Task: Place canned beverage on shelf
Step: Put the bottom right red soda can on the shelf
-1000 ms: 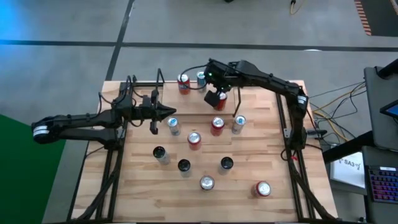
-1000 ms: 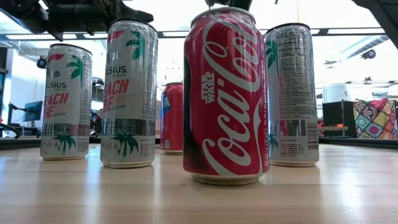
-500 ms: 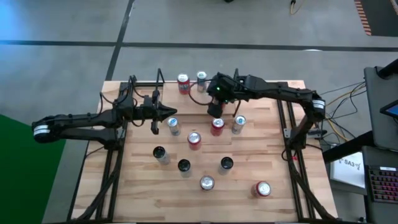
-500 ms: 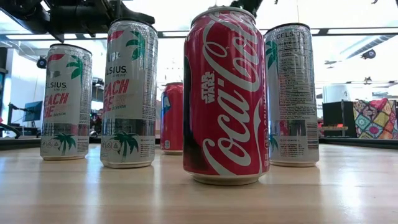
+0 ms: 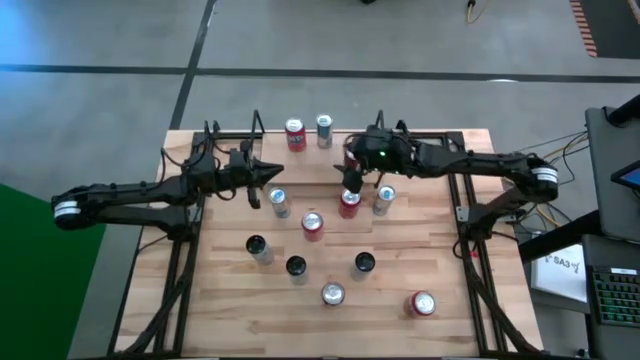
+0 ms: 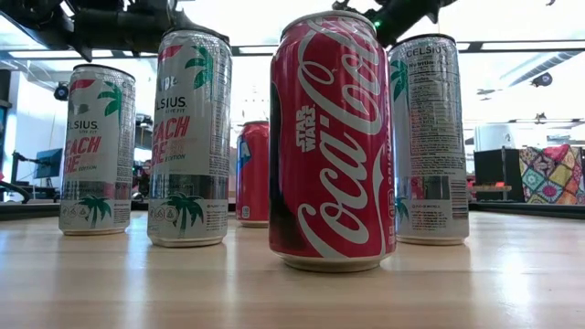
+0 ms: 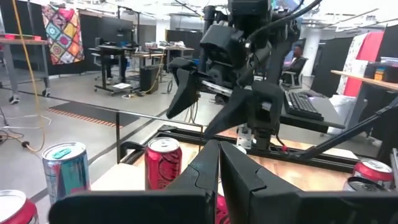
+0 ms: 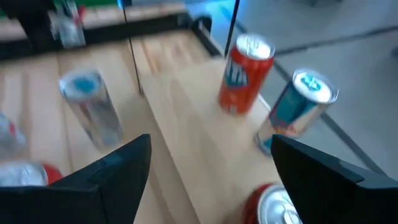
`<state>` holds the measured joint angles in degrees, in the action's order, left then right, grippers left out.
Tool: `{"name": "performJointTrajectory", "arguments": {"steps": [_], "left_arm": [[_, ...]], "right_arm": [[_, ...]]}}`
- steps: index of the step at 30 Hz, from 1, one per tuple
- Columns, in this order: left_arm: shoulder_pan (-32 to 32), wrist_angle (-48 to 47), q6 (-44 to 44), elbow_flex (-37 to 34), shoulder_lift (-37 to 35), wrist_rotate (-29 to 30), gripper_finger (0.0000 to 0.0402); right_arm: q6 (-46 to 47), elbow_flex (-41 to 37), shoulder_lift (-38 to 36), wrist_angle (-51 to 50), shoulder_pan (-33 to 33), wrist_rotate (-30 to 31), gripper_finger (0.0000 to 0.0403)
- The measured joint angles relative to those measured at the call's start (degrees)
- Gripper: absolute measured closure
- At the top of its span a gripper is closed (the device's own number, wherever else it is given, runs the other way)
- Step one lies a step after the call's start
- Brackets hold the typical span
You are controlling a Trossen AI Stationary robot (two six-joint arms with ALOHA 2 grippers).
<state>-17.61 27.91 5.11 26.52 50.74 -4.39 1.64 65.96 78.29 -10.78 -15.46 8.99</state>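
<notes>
Reach phase: right gripper (image 5: 352, 183), jaws wide and empty, hovers beside red cola can (image 5: 348, 203) on shelf (image 5: 400, 270); next, close. Left gripper (image 5: 268, 176) shut beside shelf (image 5: 232, 135)

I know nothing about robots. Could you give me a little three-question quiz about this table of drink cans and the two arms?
1. True or false: the dark left gripper is open.
2. The open right gripper hovers closest to which? A) a red metal can with a silver top B) a black-topped can C) a glass bottle
3. What brand name shows on the big red can nearest the low camera?
Key: 1 false, it is shut. 2 A. 3 Coca-Cola.
</notes>
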Motion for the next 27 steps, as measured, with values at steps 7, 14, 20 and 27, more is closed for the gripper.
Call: {"name": "performJointTrajectory", "arguments": {"steps": [7, 14, 20, 27], "left_arm": [[0.00, -0.01, -1.46, 0.00, 0.00, -0.64, 0.0402], [0.00, 0.16, -3.08, 0.00, 0.59, -0.62, 0.0402], [0.00, 0.38, -2.93, 0.00, 0.63, -0.62, 0.0402], [0.00, 0.53, -2.66, 0.00, 1.76, -0.60, 0.0402]], "right_arm": [[2.43, -9.55, -4.35, 12.54, 0.77, 0.04, 0.0184], [1.97, -10.89, -6.07, 18.97, 0.55, 11.92, 0.0315], [1.84, -6.65, -6.09, 7.27, 0.47, 13.10, 0.0389], [16.03, 0.15, -4.01, -16.61, -1.17, 13.73, 0.0394]]}}
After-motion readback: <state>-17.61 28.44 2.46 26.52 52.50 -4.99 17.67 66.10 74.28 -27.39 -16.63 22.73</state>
